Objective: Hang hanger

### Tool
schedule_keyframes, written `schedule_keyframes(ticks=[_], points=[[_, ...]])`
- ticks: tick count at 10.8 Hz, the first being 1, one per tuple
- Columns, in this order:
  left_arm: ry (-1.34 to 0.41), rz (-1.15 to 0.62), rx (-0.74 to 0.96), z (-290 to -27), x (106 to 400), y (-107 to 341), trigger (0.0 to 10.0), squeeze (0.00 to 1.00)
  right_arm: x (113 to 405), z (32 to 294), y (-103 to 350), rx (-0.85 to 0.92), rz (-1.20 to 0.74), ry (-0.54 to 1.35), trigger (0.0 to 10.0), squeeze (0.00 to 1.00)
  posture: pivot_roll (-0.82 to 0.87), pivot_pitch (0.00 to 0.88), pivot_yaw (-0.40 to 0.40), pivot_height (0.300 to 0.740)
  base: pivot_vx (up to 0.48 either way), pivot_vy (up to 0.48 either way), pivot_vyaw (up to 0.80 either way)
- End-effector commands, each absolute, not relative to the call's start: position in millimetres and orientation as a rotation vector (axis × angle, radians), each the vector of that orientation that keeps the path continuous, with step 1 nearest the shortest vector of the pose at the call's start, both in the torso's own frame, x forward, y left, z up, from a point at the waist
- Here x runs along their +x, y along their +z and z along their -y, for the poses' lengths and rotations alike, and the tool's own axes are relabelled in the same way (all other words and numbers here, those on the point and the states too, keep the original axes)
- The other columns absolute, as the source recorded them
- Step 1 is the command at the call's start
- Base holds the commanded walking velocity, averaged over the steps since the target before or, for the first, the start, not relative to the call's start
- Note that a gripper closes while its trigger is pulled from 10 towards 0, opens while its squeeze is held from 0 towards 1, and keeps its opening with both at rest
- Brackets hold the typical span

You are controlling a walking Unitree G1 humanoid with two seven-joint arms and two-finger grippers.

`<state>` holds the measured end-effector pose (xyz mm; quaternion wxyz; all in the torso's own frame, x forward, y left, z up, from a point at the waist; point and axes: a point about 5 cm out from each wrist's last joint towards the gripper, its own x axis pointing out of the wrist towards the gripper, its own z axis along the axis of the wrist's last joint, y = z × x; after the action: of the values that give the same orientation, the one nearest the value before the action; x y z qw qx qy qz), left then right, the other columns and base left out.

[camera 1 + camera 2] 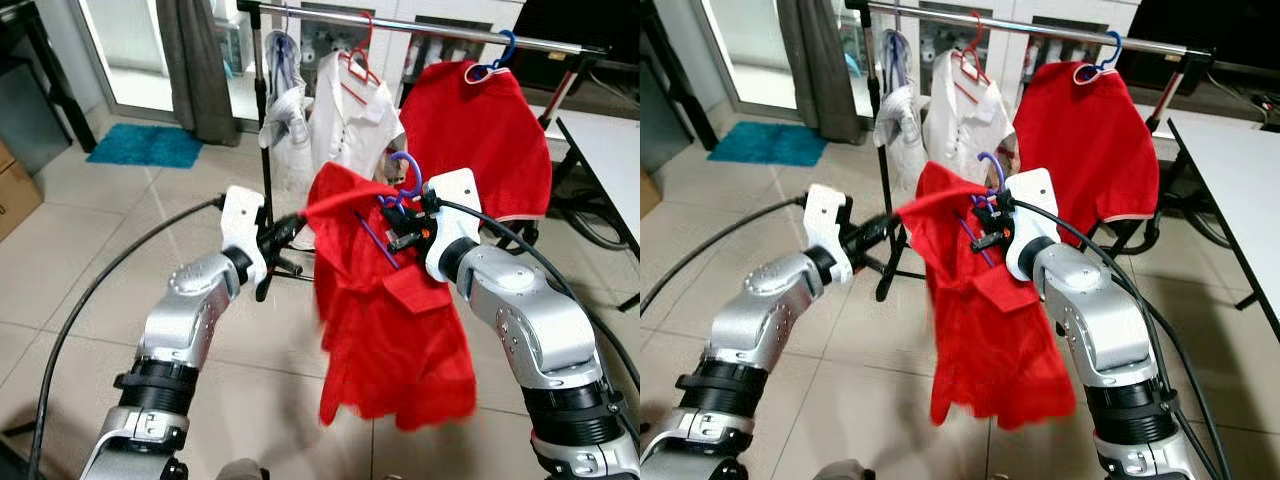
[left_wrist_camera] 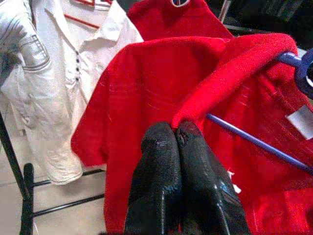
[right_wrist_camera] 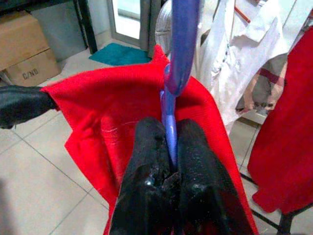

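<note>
Fingers of your left gripper are pinched tight on the shoulder edge of the red fabric shirt, pulling it out sideways. That shirt hangs on the purple plastic hanger, held up in front of the metal clothes rail and below it. Your right gripper is clenched on the hanger's neck just under its hook. Behind, 1 white collared shirt and 1 red garment hang on the rail.

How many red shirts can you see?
2. One red fabric shirt hangs from the metal clothes rail on a blue hanger. The other red shirt is off the rail, on the purple plastic hanger the robot holds.
</note>
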<state>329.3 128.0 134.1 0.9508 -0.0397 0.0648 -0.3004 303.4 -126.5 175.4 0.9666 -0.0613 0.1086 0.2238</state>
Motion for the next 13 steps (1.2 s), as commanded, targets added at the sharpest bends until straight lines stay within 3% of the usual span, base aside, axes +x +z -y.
schedule_keyframes(ticks=[1,2,3,4,8,10,11,12,13], points=[[-0.606,-0.098,-0.081,-126,333,141,0.0,0.0,302,129,185,-0.12,-0.164,0.447,0.0,0.0,0.05,0.0,-0.017,0.74,0.0,0.0,0.0],[-0.619,-0.09,-0.092,-123,333,142,0.3,0.0,302,128,185,-0.119,-0.165,0.45,0.0,0.0,0.05,0.0,-0.017,0.74,0.0,0.0,0.0],[-0.725,-0.096,-0.12,-110,324,142,10.0,0.8,302,129,182,-0.122,-0.177,0.447,0.0,0.0,0.05,0.0,-0.015,0.74,0.0,0.0,0.0],[-0.847,-0.097,-0.098,-100,313,142,10.0,1.0,302,131,179,-0.128,-0.189,0.436,0.0,0.0,0.05,0.0,-0.019,0.74,0.0,0.0,0.0],[-0.867,-0.059,-0.097,-97,303,146,10.0,1.0,300,141,162,-0.144,-0.251,0.382,0.0,0.0,0.06,0.0,-0.02,0.74,0.0,0.0,0.0],[-0.756,0.027,-0.136,-106,300,159,10.0,1.0,298,152,152,-0.151,-0.307,0.317,0.0,0.0,0.06,0.0,-0.019,0.74,0.0,0.0,0.0],[-0.739,-0.038,-0.15,-113,294,156,10.0,1.0,296,156,151,-0.129,-0.313,0.296,0.0,0.0,0.05,0.0,-0.021,0.74,0.0,0.0,0.0],[-0.703,-0.021,-0.099,-119,290,158,10.0,0.26,295,162,147,-0.108,-0.319,0.258,0.0,0.0,0.06,0.0,-0.02,0.74,0.0,0.0,0.0],[-0.641,-0.028,-0.093,-125,290,159,10.0,0.0,295,165,146,-0.076,-0.3,0.236,0.0,0.0,0.06,0.0,-0.01,0.74,0.0,0.0,0.0]])
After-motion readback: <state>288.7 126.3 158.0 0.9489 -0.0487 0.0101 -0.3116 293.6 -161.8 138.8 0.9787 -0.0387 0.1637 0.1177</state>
